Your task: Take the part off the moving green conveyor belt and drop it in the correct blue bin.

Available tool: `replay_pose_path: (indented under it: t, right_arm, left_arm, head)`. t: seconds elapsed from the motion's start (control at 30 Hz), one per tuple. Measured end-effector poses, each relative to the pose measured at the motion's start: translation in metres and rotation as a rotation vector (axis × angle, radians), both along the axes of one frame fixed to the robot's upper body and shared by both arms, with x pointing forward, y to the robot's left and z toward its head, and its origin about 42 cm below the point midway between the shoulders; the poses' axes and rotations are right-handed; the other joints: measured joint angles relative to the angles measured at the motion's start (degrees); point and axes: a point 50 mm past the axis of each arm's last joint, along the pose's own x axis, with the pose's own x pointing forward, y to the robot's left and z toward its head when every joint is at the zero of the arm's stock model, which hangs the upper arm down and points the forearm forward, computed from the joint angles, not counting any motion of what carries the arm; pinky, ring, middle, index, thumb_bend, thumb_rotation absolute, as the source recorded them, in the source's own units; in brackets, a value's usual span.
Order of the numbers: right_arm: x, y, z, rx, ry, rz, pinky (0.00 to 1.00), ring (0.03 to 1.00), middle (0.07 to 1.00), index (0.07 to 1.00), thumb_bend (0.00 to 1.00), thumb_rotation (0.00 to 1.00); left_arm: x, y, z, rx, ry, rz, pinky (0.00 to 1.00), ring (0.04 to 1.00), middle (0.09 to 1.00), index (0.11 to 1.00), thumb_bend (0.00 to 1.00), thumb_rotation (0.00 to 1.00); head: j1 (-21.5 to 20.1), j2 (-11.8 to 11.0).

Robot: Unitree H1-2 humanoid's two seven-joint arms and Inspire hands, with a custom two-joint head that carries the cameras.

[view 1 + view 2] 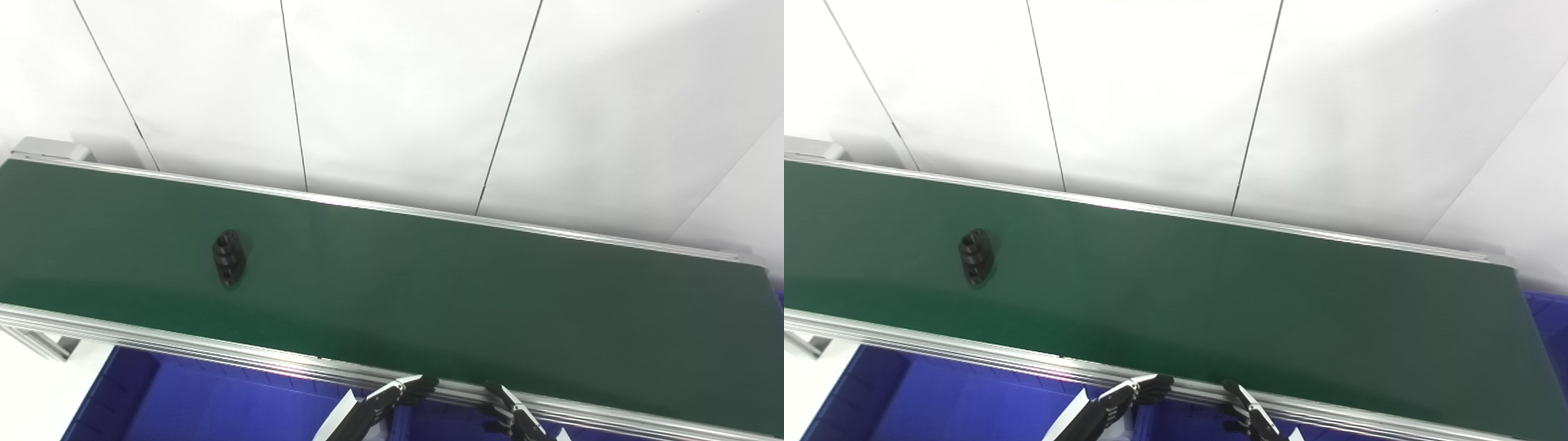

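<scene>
A small black part (229, 258) with round holes lies on the green conveyor belt (429, 288), left of the middle. My left hand (392, 398) is at the bottom edge, just below the belt's near rail, fingers curled loosely and holding nothing. My right hand (511, 413) is beside it to the right, fingers apart and empty. Both hands are far to the right of the part. A blue bin (202, 398) sits under the belt's near rail at the lower left.
The belt's aluminium near rail (184, 343) runs along the front. A white panelled wall (398, 92) stands behind the belt. Another blue bin edge (1546, 318) shows past the belt's right end.
</scene>
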Motion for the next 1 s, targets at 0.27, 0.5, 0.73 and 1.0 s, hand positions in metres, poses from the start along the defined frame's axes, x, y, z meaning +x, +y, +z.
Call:
replay_pose_path:
  t: [0.27,0.5,0.73,1.0]
  right_arm:
    - [-0.003,-0.005,0.019,0.028,-0.057,-0.014,0.80,0.917,0.956,0.935,1.00,0.89]
    - [-0.004,-0.009,0.048,0.105,-0.124,0.005,0.82,0.930,0.965,0.936,1.00,0.86]
    - [-0.007,-0.008,0.062,0.134,-0.156,0.046,0.82,0.927,0.964,0.951,1.00,0.85]
    - [-0.001,-0.010,0.078,0.139,-0.222,0.044,0.80,0.917,0.959,0.948,1.00,0.86]
  left_arm:
    - [0.000,0.000,0.000,0.001,0.000,0.000,0.84,0.852,0.854,0.835,1.00,0.86]
    - [0.001,-0.002,0.001,-0.005,-0.002,0.000,0.83,0.853,0.856,0.836,1.00,0.85]
    - [0.002,-0.004,0.001,-0.008,-0.006,-0.002,0.83,0.859,0.862,0.840,1.00,0.86]
    - [0.003,-0.004,0.001,-0.007,-0.008,-0.002,0.83,0.858,0.862,0.841,1.00,0.86]
  head:
    - [-1.6,0.3]
    - [-1.7,0.4]
    - [-2.0,0.4]
    - [-2.0,0.4]
